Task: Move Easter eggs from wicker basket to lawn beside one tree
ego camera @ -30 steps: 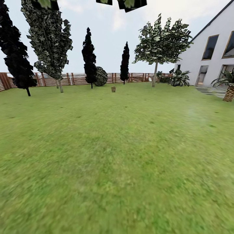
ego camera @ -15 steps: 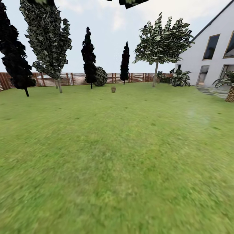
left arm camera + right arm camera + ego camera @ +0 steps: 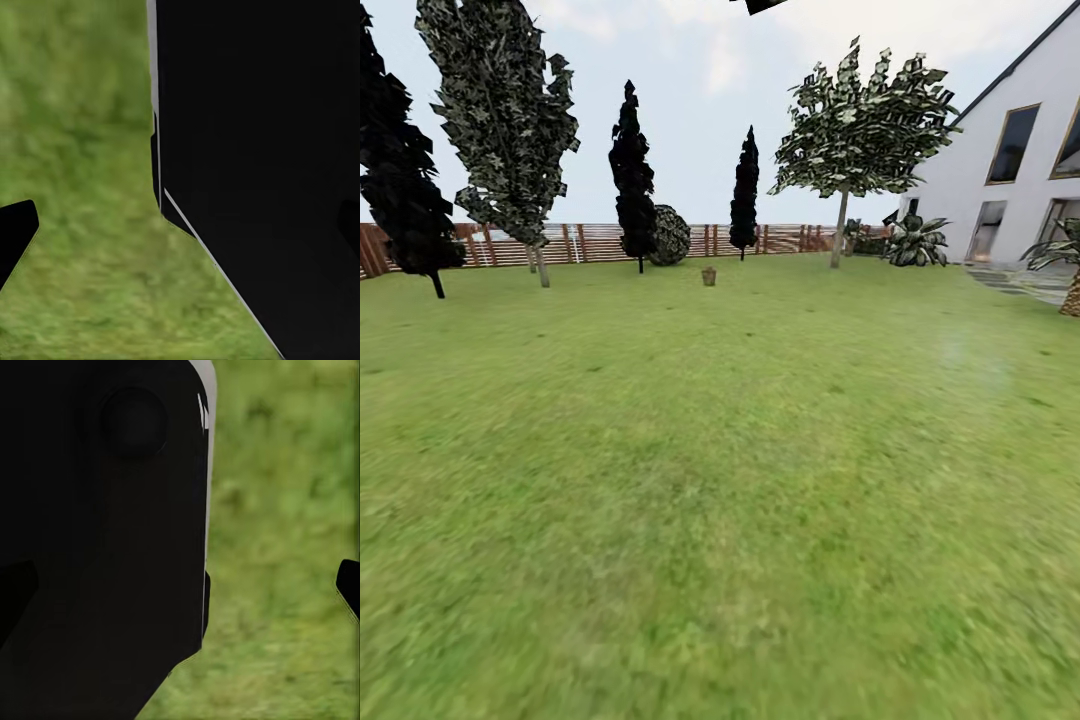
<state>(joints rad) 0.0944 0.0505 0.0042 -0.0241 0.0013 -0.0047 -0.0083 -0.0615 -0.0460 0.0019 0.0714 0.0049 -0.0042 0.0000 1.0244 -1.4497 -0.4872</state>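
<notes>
Both wrist views look down at grass past black robot body; a dark fingertip (image 3: 15, 236) shows at one edge, but whether either gripper is open cannot be told. The wicker basket (image 3: 709, 275) stands far off on the lawn (image 3: 720, 480), contents unreadable, the broad-crowned tree (image 3: 860, 130) beyond.

In the left wrist view, a black fingertip (image 3: 15, 236) of the left gripper (image 3: 180, 240) comes in from one edge of the picture, and a large black part of the robot's body (image 3: 262, 165) with thin pale edges stands close before the camera. In the right wrist view, a black fingertip (image 3: 349, 585) of the right gripper (image 3: 180, 592) shows at one edge, and a similar black body part (image 3: 105, 532) with a round boss on it covers the other side. The second finger of each gripper is lost against this black surface, so I cannot tell whether the jaws are apart or closed.
</notes>
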